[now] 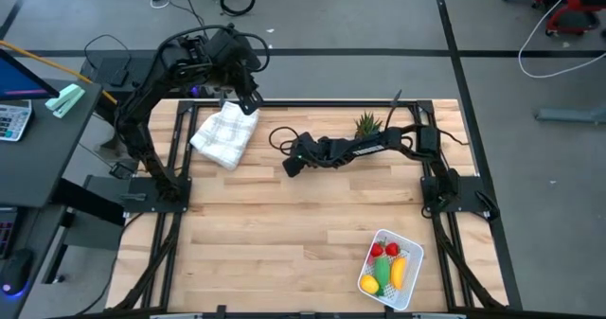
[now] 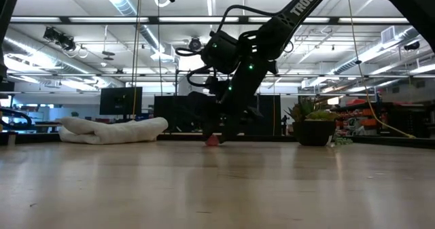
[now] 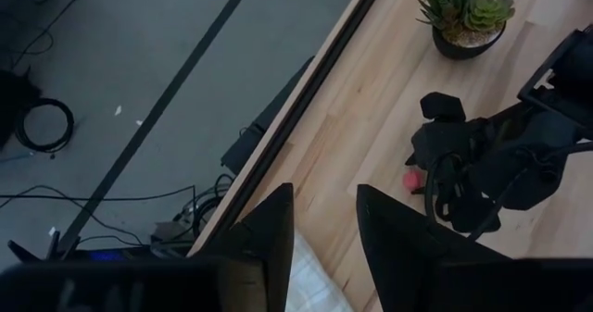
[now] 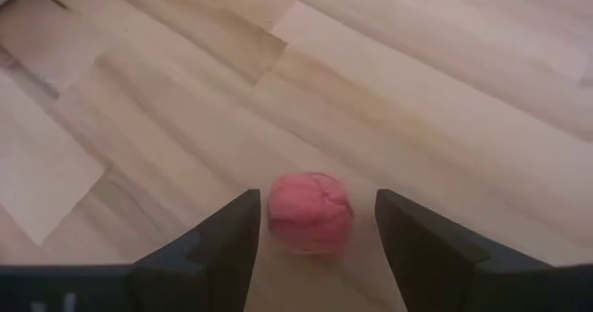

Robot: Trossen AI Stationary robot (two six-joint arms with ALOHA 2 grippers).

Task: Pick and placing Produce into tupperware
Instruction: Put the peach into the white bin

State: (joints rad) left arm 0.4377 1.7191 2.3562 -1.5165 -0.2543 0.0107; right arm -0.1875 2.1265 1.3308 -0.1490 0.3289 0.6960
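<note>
High view: the white tupperware (image 1: 390, 270), rectangular with rounded corners, sits near right on the wooden table (image 1: 265, 234) and holds the produce (image 1: 386, 265). The right gripper (image 1: 291, 168) reaches to the table's middle. Low view: the arm reads "TROSSEN". Right wrist view: its 2 fingers (image 4: 208, 252) are apart around a wrinkled red round piece (image 4: 309, 213). Left wrist view: the left gripper (image 3: 324, 221) is open above a white cloth (image 3: 310, 289).

a wrinkled red round piece lies between the right gripper's fingers; beside it stand the white cloth (image 1: 225, 133) and potted plant (image 1: 367, 125), tupperware (image 1: 411, 254) well apart.
</note>
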